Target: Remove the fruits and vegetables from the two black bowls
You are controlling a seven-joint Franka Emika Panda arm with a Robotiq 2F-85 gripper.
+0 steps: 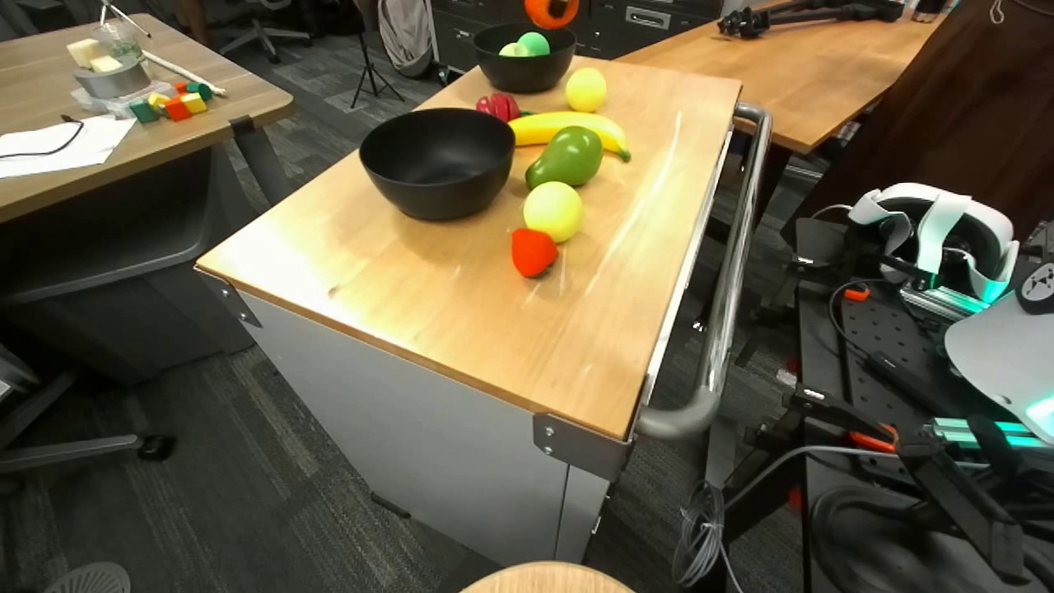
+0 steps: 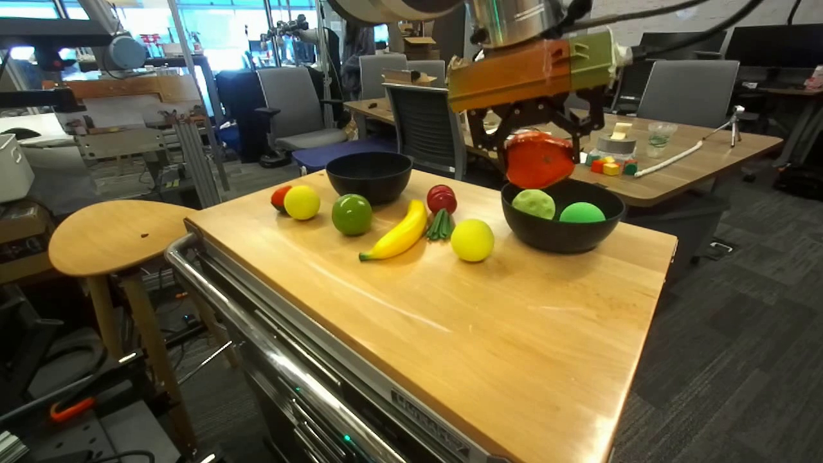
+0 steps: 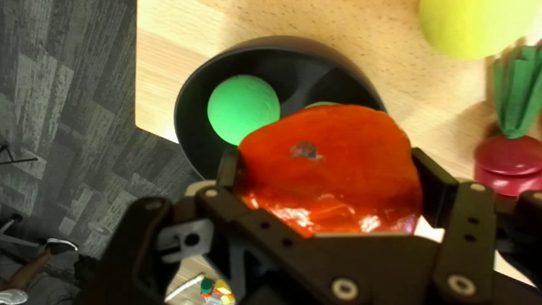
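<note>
Your end effector (image 3: 332,173) is clamped on a glossy red-orange piece (image 2: 539,159), probably a bell pepper, with a pad against each side. It looks broad for the grip, and its slick, rounded flanks could squeeze out if you jerk or twist. Beneath it, the black bowl (image 2: 562,238) holds a bright green ball (image 3: 243,109) and a paler green ball (image 2: 533,204); a slip would likely drop the piece back onto them. If you swing sideways too low, its underside may catch the rim and drag the bowl. Near that bowl, a yellow ball (image 2: 472,240) could roll off the surface (image 2: 450,347) if you bump it. Beyond lie a leafy red radish (image 2: 442,199) and a banana (image 2: 400,233), then a green pear-shaped fruit (image 1: 566,156), a lemon-coloured ball (image 1: 553,212) and a strawberry (image 1: 533,252); releasing among them may start something rolling. The far black bowl (image 1: 440,193) shows only its bare inside.
</note>
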